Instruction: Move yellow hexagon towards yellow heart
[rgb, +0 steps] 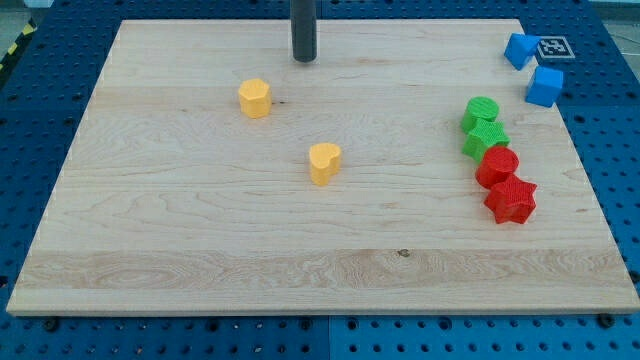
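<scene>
You have the wooden board (200, 250) filling most of the view, lying on a blue pegboard (40, 90). There is no pincer on this arm, so nothing opens, closes or holds; the rod ends in my tip (304, 58), which sits near the view's top, free of every block. The yellow hexagon (255, 98) lies below and to the view's left of my tip, near but apart from it. The yellow heart (324, 163) lies below and to the view's right of the hexagon, with bare wood between them. Far to the view's right, a green block (481, 112) touches a second green block (486, 138), then a red block (497, 166) and a red star (511, 199); two blue blocks (532, 68) sit in the top right corner. Your risk, as I judge it: my tip stands on the hexagon's right, the wrong side for this push. Come straight down and you drive the hexagon leftward, away from the heart, or clip its edge and spin it off line
</scene>
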